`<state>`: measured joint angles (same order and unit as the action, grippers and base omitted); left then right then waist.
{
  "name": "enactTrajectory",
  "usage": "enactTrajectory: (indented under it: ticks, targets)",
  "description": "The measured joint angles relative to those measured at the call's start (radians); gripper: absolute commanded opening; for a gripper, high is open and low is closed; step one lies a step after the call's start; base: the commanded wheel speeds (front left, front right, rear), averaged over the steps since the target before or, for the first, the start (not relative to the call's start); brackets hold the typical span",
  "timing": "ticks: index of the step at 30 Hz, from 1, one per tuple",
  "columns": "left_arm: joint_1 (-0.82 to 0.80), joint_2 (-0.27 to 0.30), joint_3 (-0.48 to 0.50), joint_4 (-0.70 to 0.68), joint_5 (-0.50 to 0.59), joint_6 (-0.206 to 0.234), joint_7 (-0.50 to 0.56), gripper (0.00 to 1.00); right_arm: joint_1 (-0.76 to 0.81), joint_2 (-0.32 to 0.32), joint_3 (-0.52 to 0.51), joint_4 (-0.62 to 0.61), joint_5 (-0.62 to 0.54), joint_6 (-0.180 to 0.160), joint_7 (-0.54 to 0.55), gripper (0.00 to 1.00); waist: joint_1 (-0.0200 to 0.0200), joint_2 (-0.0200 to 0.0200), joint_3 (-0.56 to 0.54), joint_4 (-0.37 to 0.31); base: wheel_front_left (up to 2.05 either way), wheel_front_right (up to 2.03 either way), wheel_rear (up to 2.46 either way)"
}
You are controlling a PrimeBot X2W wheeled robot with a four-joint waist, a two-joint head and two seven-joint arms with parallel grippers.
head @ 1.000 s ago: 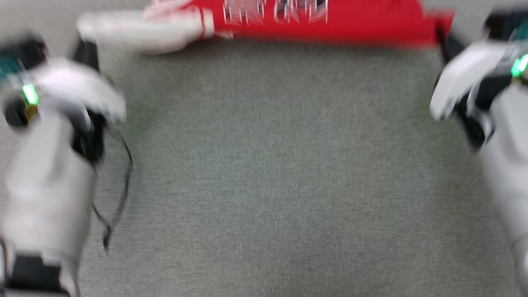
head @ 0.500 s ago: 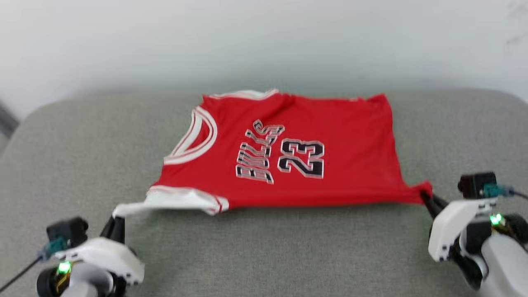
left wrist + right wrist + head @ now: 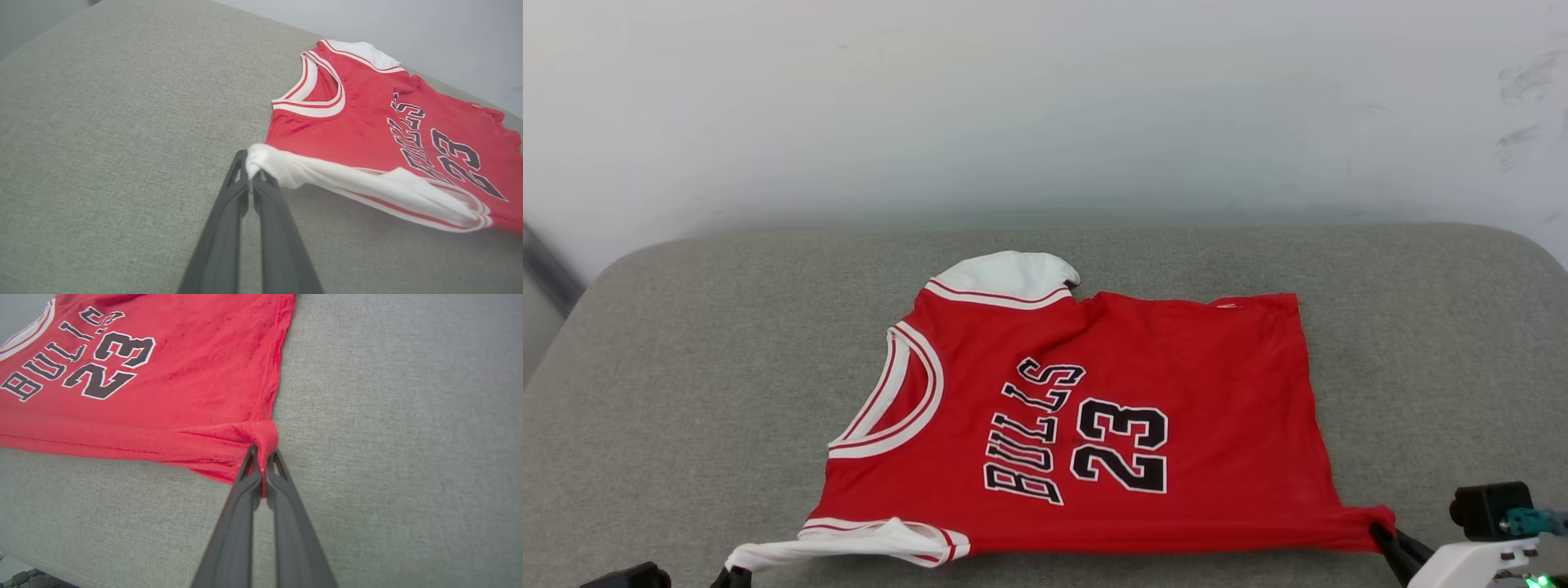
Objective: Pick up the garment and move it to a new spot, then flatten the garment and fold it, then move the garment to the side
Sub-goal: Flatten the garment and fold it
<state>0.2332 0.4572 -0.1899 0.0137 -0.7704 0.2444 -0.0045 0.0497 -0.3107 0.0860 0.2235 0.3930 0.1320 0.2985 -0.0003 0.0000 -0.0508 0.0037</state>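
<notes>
One red jersey (image 3: 1217,392): spread flat mid-frame in the head view, on grey cushion (image 3: 686,367).
Writing: black, white-outlined "BULLS" and "23".
Left gripper (image 3: 250,180): clenched on white sleeve (image 3: 327,179) tip, lower left.
Right gripper (image 3: 261,467): clenched on red hem corner (image 3: 263,435), lower right.

White sleeve (image 3: 351,181) of garment (image 3: 367,130) pinched at tip by closed left gripper (image 3: 250,171); sleeve stretched taut; body laid on grey cushion (image 3: 102,122), lettering up.
</notes>
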Motion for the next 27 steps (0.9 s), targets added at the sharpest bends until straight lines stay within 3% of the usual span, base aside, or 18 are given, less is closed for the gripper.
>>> enactTrajectory:
  ticks: [4,11,27]
  targets:
    - [0.035,0.015,0.011,-0.084,-0.009,0.03,0.031,0.0,0.066,0.026,-0.055,-0.122,-0.015,0.0,0.075,0.0,0.0001,0.0,0.011,-0.002,0.0,0.0,0.0]
    - [-0.11,0.002,-0.032,-0.067,-0.004,0.005,0.066,0.0,0.035,0.047,-0.078,-0.156,-0.05,0.0,0.124,0.0,0.0002,0.0,0.062,-0.002,0.0,0.0,0.0]
    - [-0.515,-0.063,-0.069,0.267,-0.019,-0.134,0.045,0.0,-0.316,0.03,0.061,0.073,-0.067,-0.001,0.061,0.0,0.0005,0.0,0.263,-0.032,0.0,0.0,0.0]
